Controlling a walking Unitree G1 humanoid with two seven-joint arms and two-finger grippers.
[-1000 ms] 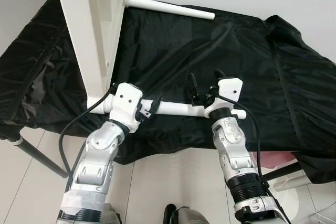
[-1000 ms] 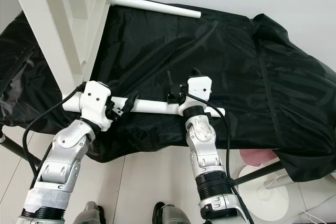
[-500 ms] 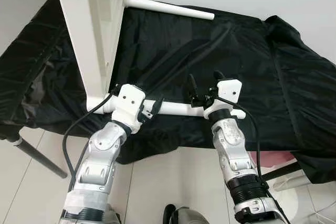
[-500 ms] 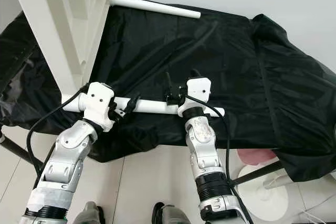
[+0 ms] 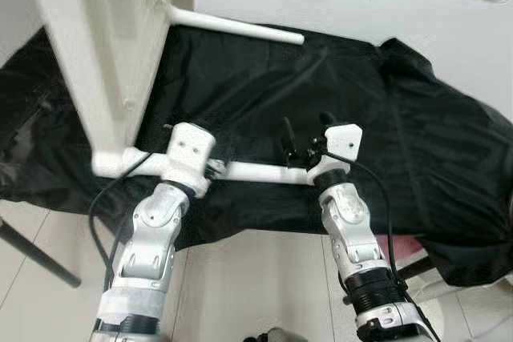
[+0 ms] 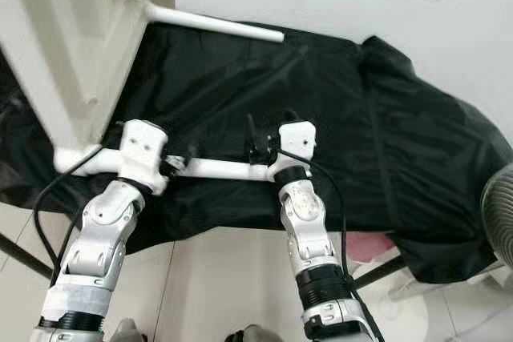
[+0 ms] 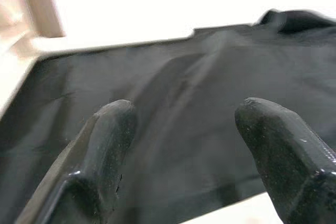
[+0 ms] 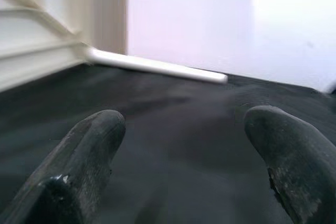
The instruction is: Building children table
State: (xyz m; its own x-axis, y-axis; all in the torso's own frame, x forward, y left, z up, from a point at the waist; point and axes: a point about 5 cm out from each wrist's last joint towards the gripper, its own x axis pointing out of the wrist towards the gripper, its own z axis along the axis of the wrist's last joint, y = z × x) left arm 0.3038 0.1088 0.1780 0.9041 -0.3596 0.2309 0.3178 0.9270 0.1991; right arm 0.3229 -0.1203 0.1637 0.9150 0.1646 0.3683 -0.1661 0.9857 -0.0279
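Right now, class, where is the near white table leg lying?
In the left eye view, the near white leg lies across the black cloth at its front edge, between the left gripper and the right gripper.

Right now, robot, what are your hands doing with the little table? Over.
Both grippers open: left gripper and right gripper at the near table leg. White tabletop tipped on edge over the black cloth. Nothing in the way.

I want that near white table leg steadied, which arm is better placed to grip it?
Probably the left. The left pincer sits at the near table leg, close to the tabletop; the right pincer points up over the black cloth, open.
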